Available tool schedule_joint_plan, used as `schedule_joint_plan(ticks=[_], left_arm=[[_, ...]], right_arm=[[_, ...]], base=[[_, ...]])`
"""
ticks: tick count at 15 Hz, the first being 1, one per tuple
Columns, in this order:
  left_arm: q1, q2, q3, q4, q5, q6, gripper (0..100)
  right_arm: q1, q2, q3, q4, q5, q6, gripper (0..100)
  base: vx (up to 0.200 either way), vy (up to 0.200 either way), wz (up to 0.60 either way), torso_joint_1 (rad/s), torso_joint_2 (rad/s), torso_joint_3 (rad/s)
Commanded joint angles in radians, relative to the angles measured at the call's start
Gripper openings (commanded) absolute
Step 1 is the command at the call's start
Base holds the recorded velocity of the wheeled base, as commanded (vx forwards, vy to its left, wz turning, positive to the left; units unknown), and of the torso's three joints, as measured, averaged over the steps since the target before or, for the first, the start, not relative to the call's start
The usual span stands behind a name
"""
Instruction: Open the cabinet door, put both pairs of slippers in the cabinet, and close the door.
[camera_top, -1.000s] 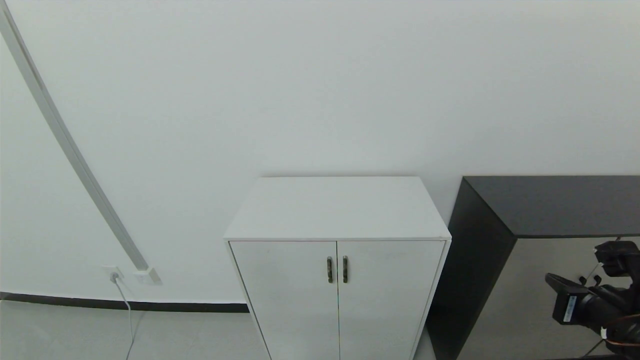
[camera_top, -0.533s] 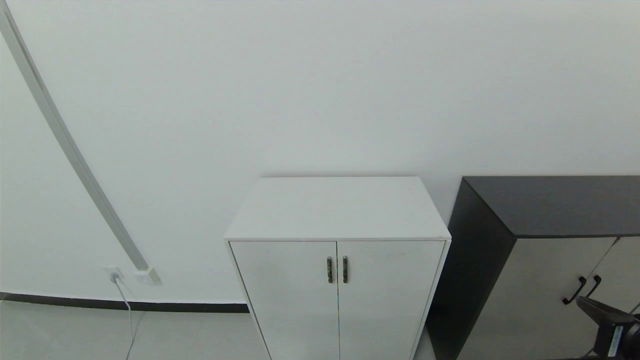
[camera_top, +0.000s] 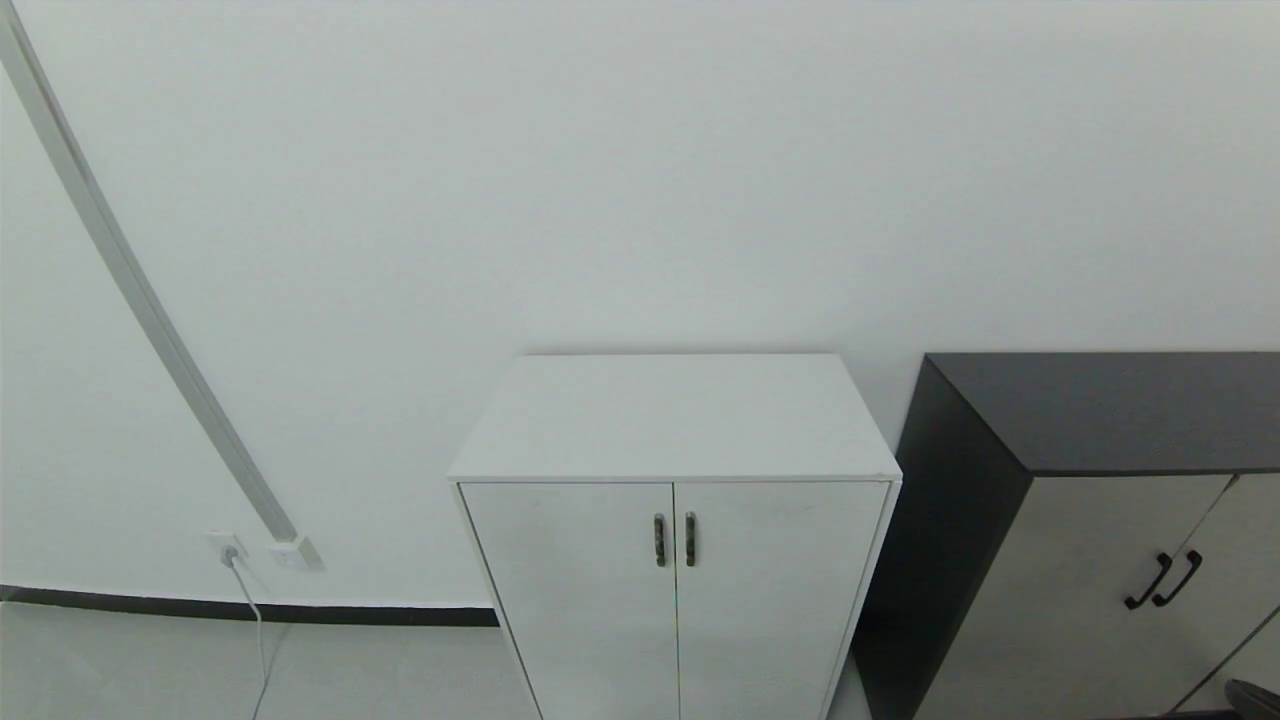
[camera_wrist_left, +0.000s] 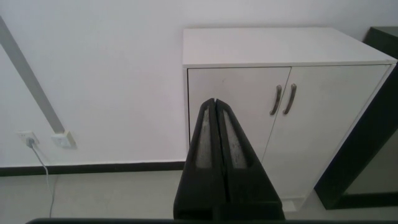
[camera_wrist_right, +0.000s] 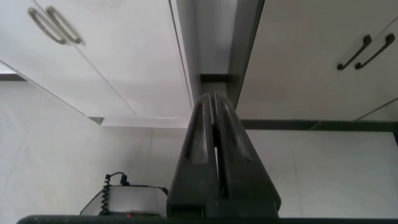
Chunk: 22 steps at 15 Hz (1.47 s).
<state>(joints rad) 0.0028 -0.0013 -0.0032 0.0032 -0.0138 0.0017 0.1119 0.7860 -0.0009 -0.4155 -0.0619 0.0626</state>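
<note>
Left gripper (camera_wrist_left: 215, 102) and right gripper (camera_wrist_right: 213, 97) clenched, empty; white cabinet (camera_top: 675, 420) shut.
The white cabinet stands ahead of my left gripper, well apart. My right gripper faces the gap beside the dark cabinet (camera_top: 1100, 410), so I risk approaching the wrong doors. The door handles (camera_top: 660, 539) sit close together; clenched fingers could glance off or catch both. The white cabinet's base is cut off; where the slippers lie I cannot tell.

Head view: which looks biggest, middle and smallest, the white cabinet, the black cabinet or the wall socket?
Largest: the white cabinet and the black cabinet look about alike. The picture's edge cuts both off, so I won't rank them.
Smallest: the wall socket, by far.
</note>
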Motion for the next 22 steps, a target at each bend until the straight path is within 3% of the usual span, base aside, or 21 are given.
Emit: schedule_joint_plan(ticks=[1,11,22], left_arm=[[0.0,0.001,0.0,0.0,0.0,0.0,0],[0.0,0.001,0.0,0.001,0.0,0.001,0],[0.0,0.001,0.0,0.0,0.0,0.0,0]], right_arm=[[0.006,-0.165,0.001,0.087,0.005,0.0,0],[0.054,-0.521,-0.005,0.368,0.037,-0.043,0],[0.088,-0.562,-0.002,0.419,0.073,-0.044,0]], base=[[0.0,0.0,0.0,0.0,0.0,0.0],[0.0,0.0,0.0,0.0,0.0,0.0],[0.0,0.0,0.0,0.0,0.0,0.0]])
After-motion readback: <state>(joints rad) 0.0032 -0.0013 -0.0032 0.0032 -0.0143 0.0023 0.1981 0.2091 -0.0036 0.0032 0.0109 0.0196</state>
